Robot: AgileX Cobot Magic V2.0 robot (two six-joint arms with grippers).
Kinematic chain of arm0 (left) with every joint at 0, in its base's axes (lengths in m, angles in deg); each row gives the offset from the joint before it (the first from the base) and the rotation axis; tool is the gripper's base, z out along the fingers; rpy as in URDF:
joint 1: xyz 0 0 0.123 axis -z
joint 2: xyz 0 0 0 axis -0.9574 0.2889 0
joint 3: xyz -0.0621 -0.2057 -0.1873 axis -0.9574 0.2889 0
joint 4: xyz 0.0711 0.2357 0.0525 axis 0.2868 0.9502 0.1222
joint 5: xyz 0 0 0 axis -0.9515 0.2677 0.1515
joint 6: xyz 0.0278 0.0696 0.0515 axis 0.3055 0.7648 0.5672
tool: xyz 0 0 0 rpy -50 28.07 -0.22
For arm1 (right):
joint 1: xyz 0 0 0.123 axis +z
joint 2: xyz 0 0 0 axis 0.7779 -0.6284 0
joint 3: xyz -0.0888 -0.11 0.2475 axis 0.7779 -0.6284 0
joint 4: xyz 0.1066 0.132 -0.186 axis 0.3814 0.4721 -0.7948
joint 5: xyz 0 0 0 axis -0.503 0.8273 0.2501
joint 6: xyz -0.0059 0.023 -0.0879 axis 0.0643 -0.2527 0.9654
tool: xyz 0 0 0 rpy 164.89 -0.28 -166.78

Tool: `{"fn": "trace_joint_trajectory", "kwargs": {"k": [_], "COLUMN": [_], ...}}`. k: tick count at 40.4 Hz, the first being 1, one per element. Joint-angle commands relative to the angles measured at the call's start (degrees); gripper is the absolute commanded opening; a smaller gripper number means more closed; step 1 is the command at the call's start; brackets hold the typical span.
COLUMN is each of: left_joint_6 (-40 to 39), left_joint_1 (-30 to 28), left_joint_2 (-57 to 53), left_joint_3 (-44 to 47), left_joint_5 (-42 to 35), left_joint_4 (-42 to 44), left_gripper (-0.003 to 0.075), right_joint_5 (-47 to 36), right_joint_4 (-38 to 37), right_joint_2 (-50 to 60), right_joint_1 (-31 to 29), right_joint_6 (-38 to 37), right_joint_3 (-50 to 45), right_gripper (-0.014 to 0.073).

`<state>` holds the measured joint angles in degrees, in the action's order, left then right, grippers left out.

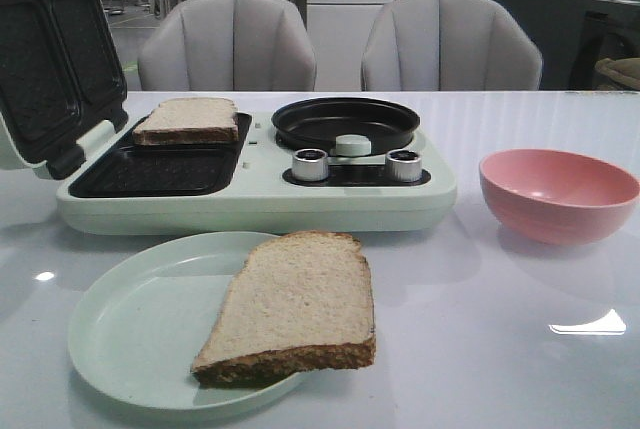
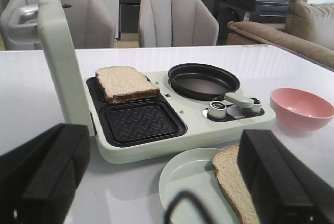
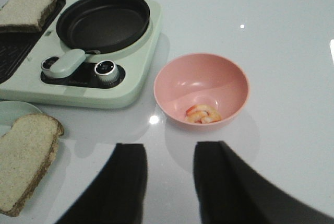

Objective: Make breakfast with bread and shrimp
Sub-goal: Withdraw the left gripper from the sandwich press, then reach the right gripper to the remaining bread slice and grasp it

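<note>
1. Two bread slices: one (image 1: 186,120) in the sandwich maker's (image 1: 250,194) rear tray, one (image 1: 292,306) overhanging the green plate's (image 1: 130,324) edge.
2. One shrimp (image 3: 203,114) lies in the pink bowl (image 3: 201,89).
3. Left gripper (image 2: 172,177) and right gripper (image 3: 169,182) both spread, empty.

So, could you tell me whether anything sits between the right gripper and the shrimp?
Nothing visible does. The shrimp lies uncovered in the pink bowl, and only bare table separates the bowl from the open right gripper.
</note>
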<state>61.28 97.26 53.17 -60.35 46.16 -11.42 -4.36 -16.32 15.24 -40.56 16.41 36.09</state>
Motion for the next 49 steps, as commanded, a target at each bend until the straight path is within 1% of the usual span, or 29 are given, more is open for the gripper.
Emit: {"fn": "trace_joint_trajectory", "kwargs": {"k": [1,8,13,18,22,25,31,35,40,43,49], "left_joint_6": [-0.6,-0.6,-0.6,-0.6,-0.6,-0.6,-0.6,-0.6,-0.6,-0.6,-0.6], "left_joint_1": [0.5,0.5,0.5,0.5,0.5,0.5,0.5,0.5,0.5,0.5,0.5], "left_joint_2": [0.7,0.7,0.7,0.7,0.7,0.7,0.7,0.7,0.7,0.7,0.7], "left_joint_3": [-1.7,-1.7,-1.7,-1.7,-1.7,-1.7,-1.7,-1.7,-1.7,-1.7,-1.7], "left_joint_5": [-5.0,-5.0,-5.0,-5.0,-5.0,-5.0,-5.0,-5.0,-5.0,-5.0,-5.0], "left_joint_4": [0.1,0.1,0.1,0.1,0.1,0.1,0.1,0.1,0.1,0.1,0.1], "left_gripper": [0.0627,0.0627,0.0627,0.0627,0.0627,0.0627,0.0627,0.0627,0.0627,0.0627,0.0627], "right_joint_5": [-3.0,-2.1,0.1,3.1,5.3,6.5,7.0,8.0,10.7,10.9,10.0], "right_joint_4": [1.9,9.4,14.5,20.0,27.5,34.0,49.3,57.5,66.5,69.4,70.0], "right_joint_2": [-4.5,-13.2,-20.6,-28.7,-34.9,-38.9,-45.7,-49.7,-54.1,-56.3,-59.7], "right_joint_1": [0.2,0.5,1.0,1.6,1.6,1.6,1.6,1.6,1.9,2.8,5.7], "right_joint_6": [0.2,0.2,0.4,3.0,8.4,14.5,28.4,37.1,45.2,48.4,49.7], "right_joint_3": [3.8,6.7,9.3,12.4,14.8,16.1,16.9,16.9,17.6,18.1,20.2], "right_gripper": [0.0486,0.0480,0.0480,0.0480,0.0480,0.0480,0.0480,0.0480,0.0480,0.0480,0.0480]}}
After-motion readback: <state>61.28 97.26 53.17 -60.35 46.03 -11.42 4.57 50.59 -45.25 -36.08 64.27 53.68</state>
